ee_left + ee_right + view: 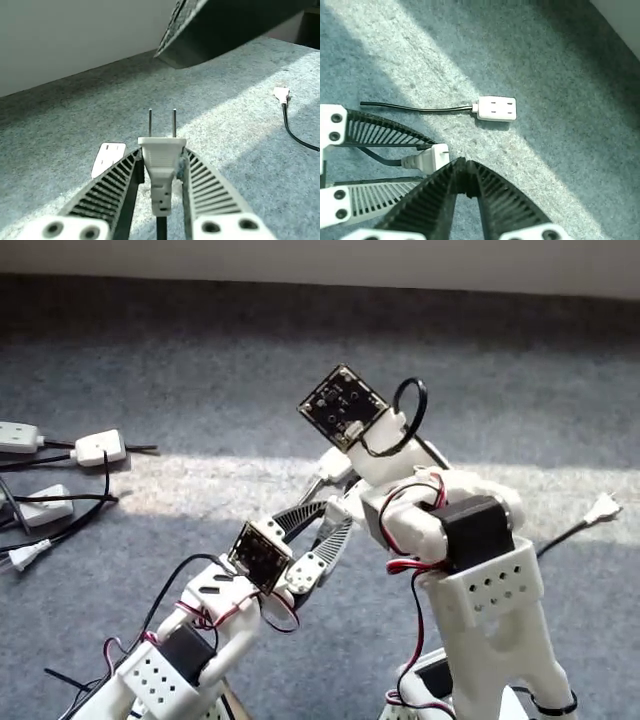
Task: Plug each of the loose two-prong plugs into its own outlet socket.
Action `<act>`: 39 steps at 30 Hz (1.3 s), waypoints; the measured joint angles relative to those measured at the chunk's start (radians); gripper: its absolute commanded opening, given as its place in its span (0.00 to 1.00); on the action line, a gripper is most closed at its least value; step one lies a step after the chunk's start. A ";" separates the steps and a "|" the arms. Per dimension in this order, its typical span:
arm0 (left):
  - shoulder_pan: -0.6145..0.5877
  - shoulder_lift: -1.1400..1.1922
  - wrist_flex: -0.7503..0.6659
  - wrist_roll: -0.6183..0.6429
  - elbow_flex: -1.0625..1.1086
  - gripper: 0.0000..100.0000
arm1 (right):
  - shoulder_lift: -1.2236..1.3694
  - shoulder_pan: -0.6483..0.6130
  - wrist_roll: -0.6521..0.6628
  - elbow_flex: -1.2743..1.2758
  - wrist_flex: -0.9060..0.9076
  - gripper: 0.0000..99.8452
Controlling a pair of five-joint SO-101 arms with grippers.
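My left tool [161,153] pinched the two-prong plug [161,167] by its body near the outlet socket [109,159]; it was probably light and rigid. My right tool [465,166] was closed, empty.

Open carpet [235,130] ahead of the left tool [161,152] and its held plug [161,162], right up to the wall [75,40]. Low beside one finger, a socket [107,159] in the way. Overhead, the right arm's dark finger [225,25], hanging close. Right tool [466,165] just beside the left, little room between. Well apart, a loose plug [281,94] with its cord.
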 measured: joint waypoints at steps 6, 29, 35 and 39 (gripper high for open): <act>0.000 0.000 0.000 0.000 0.000 0.01 | 0.015 -0.060 -0.005 0.046 -0.003 0.01; -0.009 0.009 0.005 0.002 0.000 0.01 | 0.172 0.051 0.034 0.368 -0.324 0.01; -0.008 0.006 0.005 -0.002 0.000 0.01 | 0.304 0.115 0.037 0.397 -0.379 0.01; -0.008 -0.008 0.002 0.000 0.000 0.01 | 0.319 0.110 0.040 0.405 -0.373 0.01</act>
